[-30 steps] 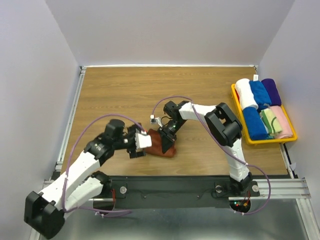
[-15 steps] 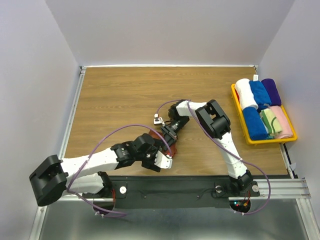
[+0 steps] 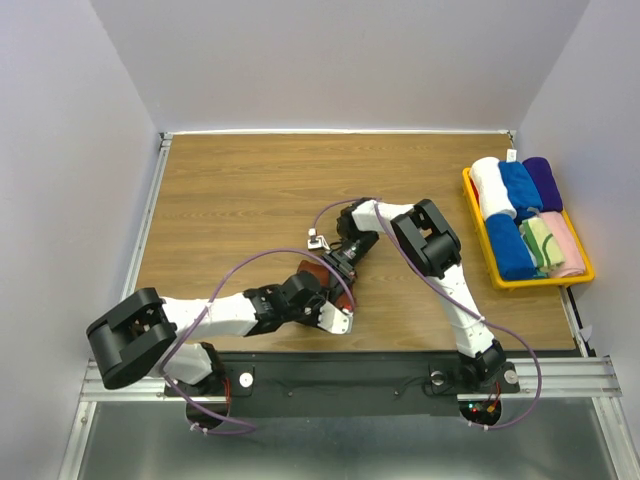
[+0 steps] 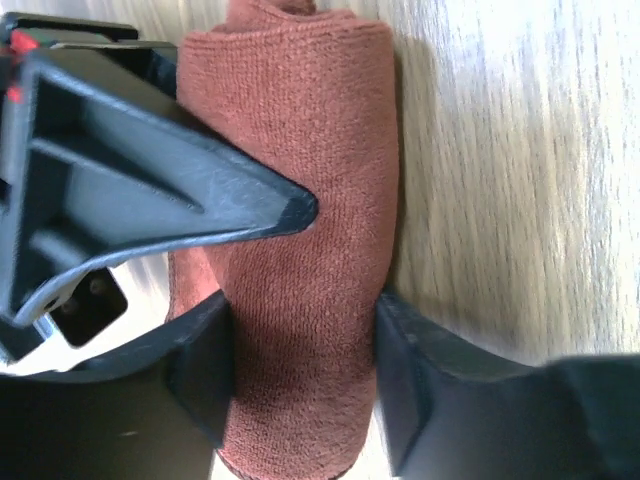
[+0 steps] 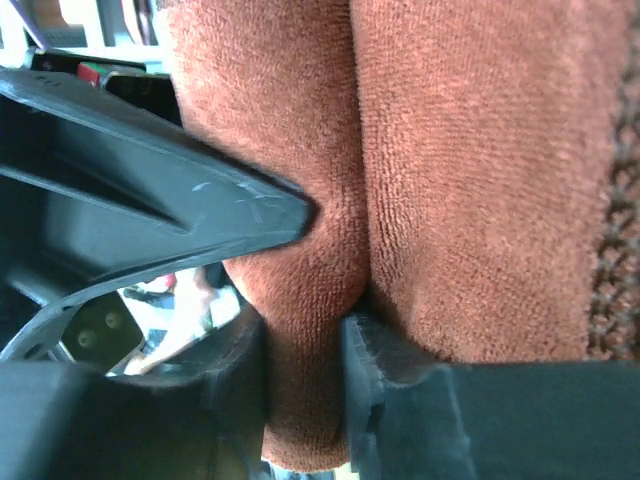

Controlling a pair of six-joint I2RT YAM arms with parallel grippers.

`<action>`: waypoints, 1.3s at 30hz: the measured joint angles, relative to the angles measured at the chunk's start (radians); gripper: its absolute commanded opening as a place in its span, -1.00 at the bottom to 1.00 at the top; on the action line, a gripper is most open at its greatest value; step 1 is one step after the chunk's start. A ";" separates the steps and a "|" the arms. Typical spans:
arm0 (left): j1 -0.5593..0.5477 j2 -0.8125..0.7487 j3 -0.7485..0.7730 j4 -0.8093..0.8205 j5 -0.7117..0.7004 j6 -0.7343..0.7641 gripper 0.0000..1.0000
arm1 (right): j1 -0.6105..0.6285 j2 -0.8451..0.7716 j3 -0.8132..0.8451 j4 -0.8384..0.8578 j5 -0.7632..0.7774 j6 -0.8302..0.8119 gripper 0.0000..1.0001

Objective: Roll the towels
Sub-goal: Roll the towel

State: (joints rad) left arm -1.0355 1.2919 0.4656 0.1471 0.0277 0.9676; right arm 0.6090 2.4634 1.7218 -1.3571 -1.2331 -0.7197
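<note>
The rust-brown towel [image 3: 312, 272] lies rolled on the wooden table, mostly covered by both grippers. In the left wrist view the roll [image 4: 300, 200] sits between my left gripper's [image 4: 305, 385] fingers, which press on both its sides. My left gripper [image 3: 326, 298] holds its near end. My right gripper [image 3: 341, 264] is at the far end; in the right wrist view it [image 5: 305, 385] pinches a fold of the towel [image 5: 480, 180]. The cream-and-green towel [image 3: 541, 241] lies rolled in the tray.
A yellow tray [image 3: 530, 283] at the right edge holds white, blue, purple and pink rolled towels. Purple cables loop over both arms. A metal rail runs along the table's left and near edges.
My left arm has swung low round to the near side of the brown towel and its gripper now grips the roll's end. My right arm's elbow shifted left; its gripper stays on the towel.
</note>
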 measured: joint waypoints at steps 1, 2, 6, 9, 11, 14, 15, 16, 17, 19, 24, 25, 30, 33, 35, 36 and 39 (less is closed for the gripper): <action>0.000 0.007 0.003 -0.001 0.005 0.000 0.09 | 0.000 0.000 0.006 -0.005 0.007 0.001 0.01; 0.000 0.014 0.011 -0.010 0.011 -0.001 0.01 | 0.000 0.000 0.018 -0.011 0.024 0.006 0.07; 0.003 0.059 0.095 -0.118 0.056 -0.026 -0.21 | -0.004 -0.005 0.079 -0.022 0.099 0.066 0.42; 0.003 0.106 0.182 -0.219 0.103 -0.066 -0.31 | -0.021 -0.019 0.162 -0.017 0.175 0.116 0.56; 0.003 0.140 0.236 -0.270 0.138 -0.096 -0.32 | -0.042 -0.037 0.237 -0.002 0.243 0.140 0.58; 0.003 0.182 0.303 -0.356 0.205 -0.131 -0.32 | -0.093 -0.061 0.345 0.057 0.331 0.167 0.82; 0.008 0.196 0.328 -0.389 0.237 -0.143 -0.32 | -0.106 -0.069 0.362 0.068 0.349 0.175 0.85; 0.013 0.205 0.343 -0.407 0.253 -0.146 -0.31 | -0.130 -0.089 0.378 0.085 0.368 0.185 0.86; 0.020 0.219 0.364 -0.436 0.283 -0.151 -0.30 | -0.153 -0.113 0.381 0.100 0.382 0.191 0.86; 0.053 0.250 0.412 -0.505 0.362 -0.158 -0.29 | -0.206 -0.169 0.378 0.120 0.403 0.201 0.87; 0.171 0.377 0.556 -0.687 0.556 -0.145 -0.22 | -0.316 -0.361 0.252 0.169 0.417 0.196 0.90; 0.188 0.397 0.575 -0.708 0.589 -0.140 -0.20 | -0.337 -0.418 0.201 0.188 0.419 0.190 0.90; 0.296 0.552 0.710 -0.877 0.766 -0.097 -0.17 | -0.348 -0.697 -0.067 0.229 0.444 0.151 0.87; 0.350 0.647 0.774 -0.953 0.862 -0.086 -0.17 | -0.331 -0.857 -0.205 0.262 0.456 0.145 0.75; 0.376 0.698 0.810 -0.993 0.906 -0.088 -0.20 | -0.318 -0.930 -0.264 0.277 0.471 0.142 0.71; 0.386 0.721 0.827 -1.012 0.925 -0.092 -0.20 | -0.303 -0.974 -0.299 0.291 0.484 0.144 0.69; 0.420 0.805 0.893 -1.078 0.978 -0.107 -0.20 | -0.237 -1.043 -0.382 0.340 0.549 0.159 0.68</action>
State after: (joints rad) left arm -0.6155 2.0964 1.3590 -0.9306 1.0061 0.8608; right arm 0.3717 1.4200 1.3396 -1.0172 -0.6838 -0.5602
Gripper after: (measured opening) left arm 0.442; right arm 0.848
